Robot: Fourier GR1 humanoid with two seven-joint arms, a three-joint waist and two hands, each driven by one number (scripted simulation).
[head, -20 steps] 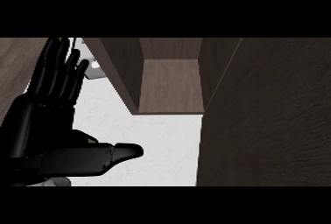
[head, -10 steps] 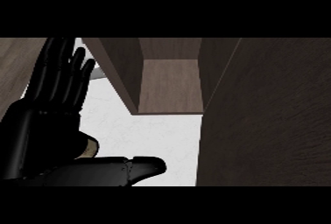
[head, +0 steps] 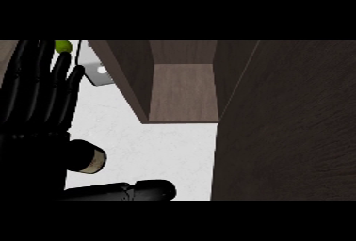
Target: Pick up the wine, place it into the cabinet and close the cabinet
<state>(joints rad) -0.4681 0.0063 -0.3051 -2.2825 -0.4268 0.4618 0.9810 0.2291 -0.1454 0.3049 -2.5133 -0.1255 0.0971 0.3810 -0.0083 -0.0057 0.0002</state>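
— At nine o'clock in the head view, whose hand is that?

— My left hand point(head: 31, 117), fingers straight and pointing toward twelve, thumb point(head: 125, 190) stretched out toward three along the bottom. It grips nothing.

— And the wine?

— Just a dark, cream-edged cylinder end point(head: 89, 157) shows beside my palm, at about eight o'clock; I take it for the wine, though I cannot tell whether it touches my hand.

— The cabinet?

— Its open compartment point(head: 182, 92) sits at twelve o'clock, and its dark door point(head: 292, 127) fills the three o'clock side. A white counter point(head: 160, 150) lies between. A small green thing point(head: 62, 46) peeks above my fingertips at eleven.
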